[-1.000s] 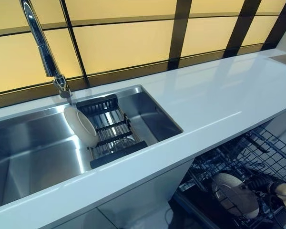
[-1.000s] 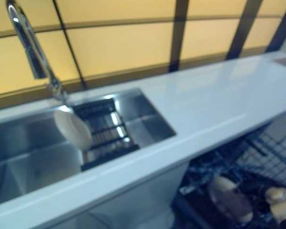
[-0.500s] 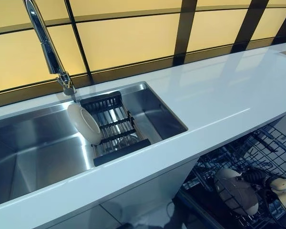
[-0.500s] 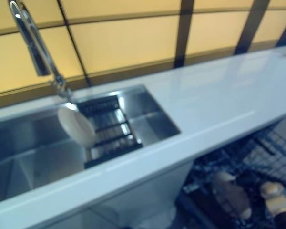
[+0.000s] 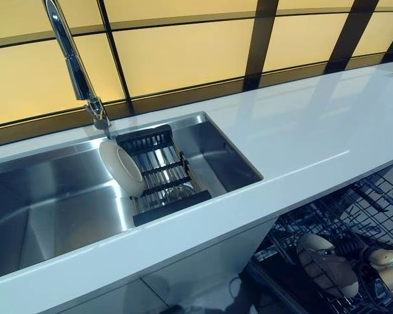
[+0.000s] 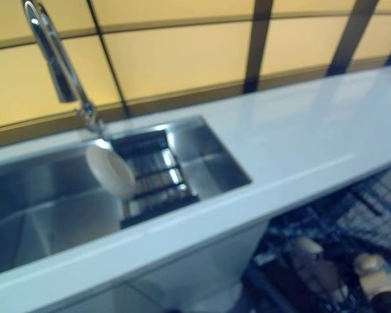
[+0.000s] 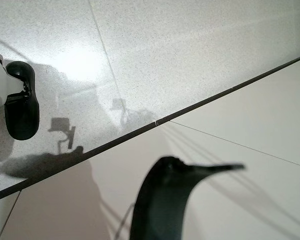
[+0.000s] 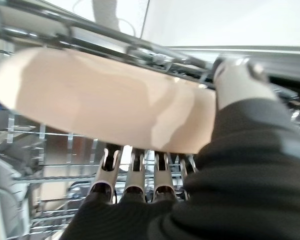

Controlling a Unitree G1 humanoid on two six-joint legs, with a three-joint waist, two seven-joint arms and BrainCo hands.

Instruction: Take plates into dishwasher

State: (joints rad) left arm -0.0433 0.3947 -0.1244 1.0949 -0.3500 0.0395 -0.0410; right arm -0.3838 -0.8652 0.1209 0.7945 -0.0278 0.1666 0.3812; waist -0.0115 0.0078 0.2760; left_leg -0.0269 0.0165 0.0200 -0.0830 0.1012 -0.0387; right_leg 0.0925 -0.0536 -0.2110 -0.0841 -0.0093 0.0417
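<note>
Right hand (image 8: 155,185) is letting go of a cream plate (image 8: 105,95) in the dishwasher rack (image 8: 50,150): in its wrist view we see the fingers (image 8: 135,175) opening beside the plate. In the eye views, the same plate (image 5: 327,265) sits low in the wire rack (image 5: 373,216) of the open dishwasher, beneath the white countertop (image 5: 295,131). A second plate (image 5: 122,168) leans upright in the black drying rack (image 5: 162,176) inside the steel sink (image 5: 52,209), below the faucet (image 5: 75,62). The left hand shows in neither eye view; its wrist camera sees its black fingers and the floor.

Risks, in our judgement: releasing before the plate seats between tines could let it tip or slide against the wires, and withdrawing with the fingers still against it could drag it out of place.

Against one second ago, the whole eye view has shifted, so we read this as camera motion; the sink plate keeps its place in the drying rack.
</note>
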